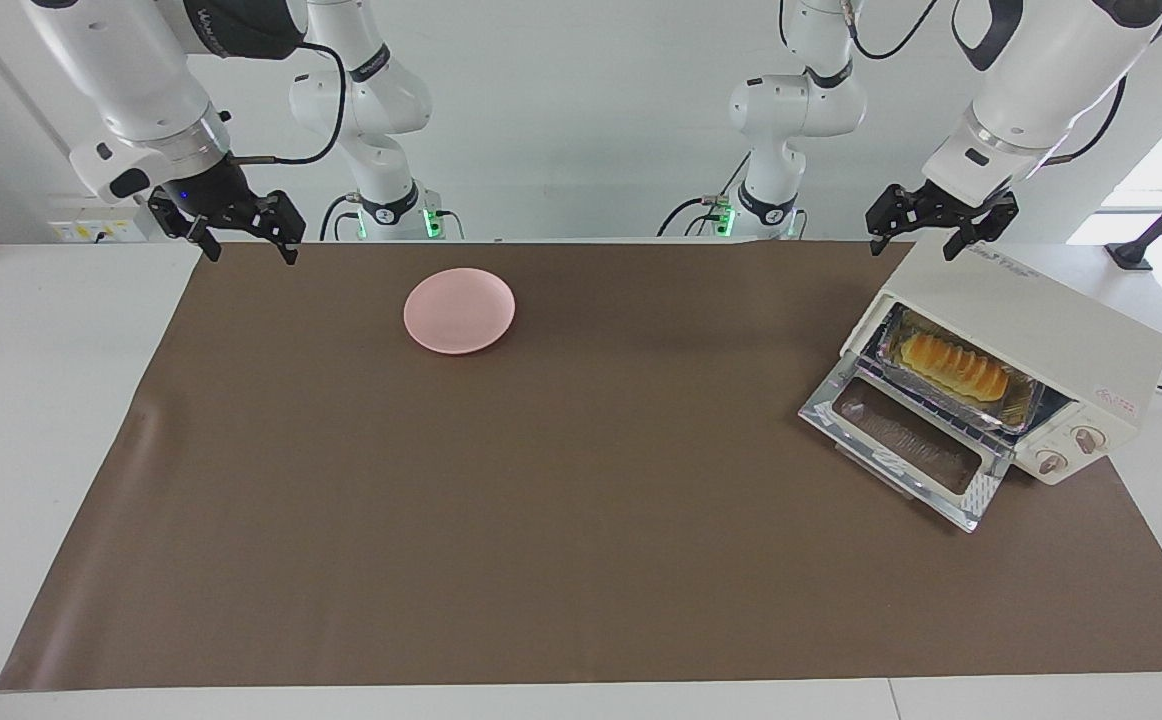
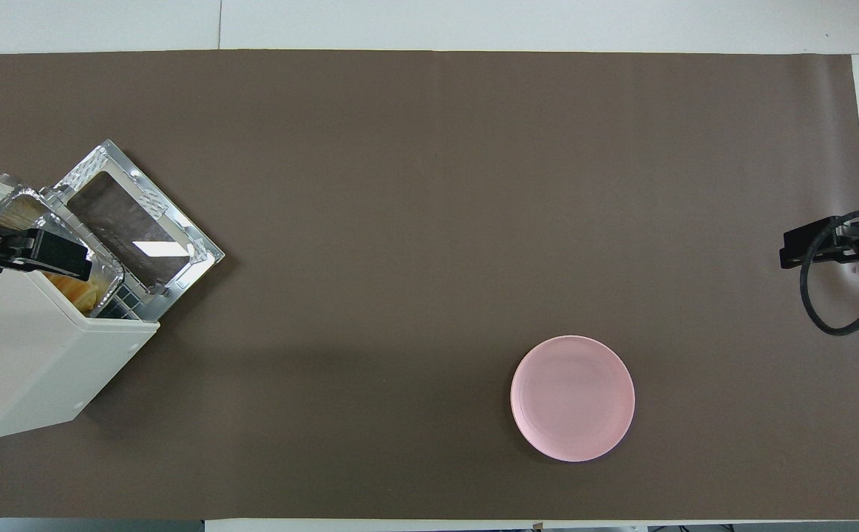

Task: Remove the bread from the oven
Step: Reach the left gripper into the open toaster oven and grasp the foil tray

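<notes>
The cream-white oven (image 1: 1041,320) stands at the left arm's end of the table, its glass door (image 1: 901,440) dropped open. The golden ridged bread (image 1: 951,365) lies in a silver foil tray (image 1: 1016,405) on the rack inside. In the overhead view the oven (image 2: 38,362) shows with only a bit of the bread (image 2: 78,292) visible under my left gripper (image 2: 38,251). My left gripper (image 1: 919,250) is open and empty, raised over the oven's top. My right gripper (image 1: 251,255) is open and empty, over the mat's edge at the right arm's end, waiting.
A round pink plate (image 1: 459,310) lies on the brown mat (image 1: 541,500) toward the right arm's end, close to the robots; it also shows in the overhead view (image 2: 572,397). My right gripper (image 2: 829,247) and its cable show at that view's edge.
</notes>
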Controlling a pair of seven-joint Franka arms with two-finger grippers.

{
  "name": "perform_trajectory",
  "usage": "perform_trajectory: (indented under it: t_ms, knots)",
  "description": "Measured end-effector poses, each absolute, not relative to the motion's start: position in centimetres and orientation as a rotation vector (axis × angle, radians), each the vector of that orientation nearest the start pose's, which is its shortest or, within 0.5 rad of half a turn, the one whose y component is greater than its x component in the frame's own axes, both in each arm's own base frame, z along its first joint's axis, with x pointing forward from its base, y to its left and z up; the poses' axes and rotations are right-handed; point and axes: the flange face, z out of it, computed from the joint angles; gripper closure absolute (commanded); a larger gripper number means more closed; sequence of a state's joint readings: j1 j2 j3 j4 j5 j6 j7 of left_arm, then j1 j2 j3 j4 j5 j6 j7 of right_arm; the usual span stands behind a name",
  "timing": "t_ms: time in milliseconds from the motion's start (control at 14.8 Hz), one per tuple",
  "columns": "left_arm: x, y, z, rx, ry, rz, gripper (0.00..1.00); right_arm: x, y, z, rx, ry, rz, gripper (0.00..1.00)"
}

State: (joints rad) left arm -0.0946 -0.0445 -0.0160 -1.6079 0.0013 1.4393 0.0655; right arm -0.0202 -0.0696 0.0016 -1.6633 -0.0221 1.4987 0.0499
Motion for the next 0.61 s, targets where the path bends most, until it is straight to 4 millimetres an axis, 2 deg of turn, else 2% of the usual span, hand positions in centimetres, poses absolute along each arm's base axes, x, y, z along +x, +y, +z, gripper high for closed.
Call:
perform_trajectory:
  t_ms: [609]
  knots:
    - [52.33,-6.44,62.20,-3.118,0.294,0.172,0.00,52.34,-1.22,61.28,-3.160,0.109,0.150,0.00]
